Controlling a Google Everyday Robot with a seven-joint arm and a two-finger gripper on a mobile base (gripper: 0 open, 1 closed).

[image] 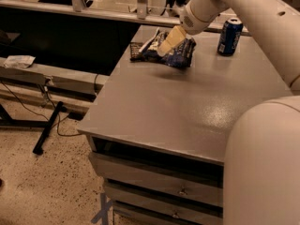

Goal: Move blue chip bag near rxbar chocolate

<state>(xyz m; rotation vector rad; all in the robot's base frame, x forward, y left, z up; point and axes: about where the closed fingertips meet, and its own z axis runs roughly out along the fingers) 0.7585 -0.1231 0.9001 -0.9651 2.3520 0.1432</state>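
The blue chip bag (182, 55) is a crinkly dark-blue foil bag at the far middle of the grey table (187, 107). It rests on the top, with a shadow under it. My gripper (168, 43) reaches down from the upper right and is open at the bag's upper left part. The rxbar chocolate (136, 51), a small flat dark bar, lies at the table's far left edge. It is right beside the bag's left end.
An upright blue soda can (229, 36) stands at the far right of the table. My arm (253, 13) spans the upper right and my body (262, 168) fills the lower right. Drawers sit under the table front. A low bench and cables are on the left.
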